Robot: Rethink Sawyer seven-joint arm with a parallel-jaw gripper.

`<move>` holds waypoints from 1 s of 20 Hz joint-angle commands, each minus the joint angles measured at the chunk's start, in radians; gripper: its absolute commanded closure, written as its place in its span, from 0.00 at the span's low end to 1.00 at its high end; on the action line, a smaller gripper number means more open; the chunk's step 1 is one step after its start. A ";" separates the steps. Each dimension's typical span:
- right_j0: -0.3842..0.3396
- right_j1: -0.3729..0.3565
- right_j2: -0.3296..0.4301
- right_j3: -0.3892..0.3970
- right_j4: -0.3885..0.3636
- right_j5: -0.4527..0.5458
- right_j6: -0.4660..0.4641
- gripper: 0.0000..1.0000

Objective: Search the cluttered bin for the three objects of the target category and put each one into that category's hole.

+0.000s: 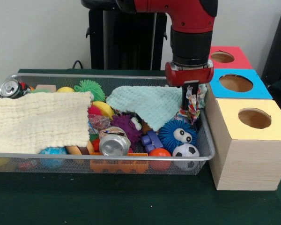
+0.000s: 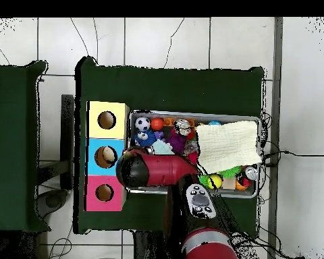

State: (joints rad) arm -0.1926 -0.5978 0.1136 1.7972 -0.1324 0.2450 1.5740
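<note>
Right at the near edge of the wire bin (image 1: 210, 150), an orange comb-like toy (image 1: 118, 165) is lying flat. Just behind it, a silver can (image 1: 114, 141) is resting on its side, showing its top. To its right, an orange ball (image 1: 160, 154) and a little soccer ball (image 1: 185, 151) are sitting side by side. A blue spiky ball with big eyes (image 1: 178, 133) is sitting just behind them, and a purple fuzzy toy (image 1: 126, 125) is lying to its left. On the left side, a big pale yellow cloth (image 1: 37, 121) is covering many toys. A light green cloth (image 1: 147, 104) is lying farther back, near the middle.

Over the right end of the bin, the gripper (image 1: 193, 101) is hanging down, and its fingers are closing on a colorful knotted rope toy (image 1: 194, 108), which is dangling against the bin's right wall.

Just right of the bin, three boxes are standing in a row: the yellow box (image 1: 253, 140) nearest, the blue box (image 1: 239, 84) behind it, and the red box (image 1: 227, 57) farthest. Each one is showing a round hole on top.
</note>
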 commanded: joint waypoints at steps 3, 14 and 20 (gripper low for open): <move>0.027 -0.024 0.028 -0.125 0.065 0.217 0.128 1.00; 0.085 -0.031 -0.007 -0.183 0.113 0.338 0.183 1.00; 0.099 -0.038 -0.016 -0.250 0.119 0.431 0.169 1.00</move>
State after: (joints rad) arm -0.1063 -0.6303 0.0790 1.6615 -0.0704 0.5127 1.5740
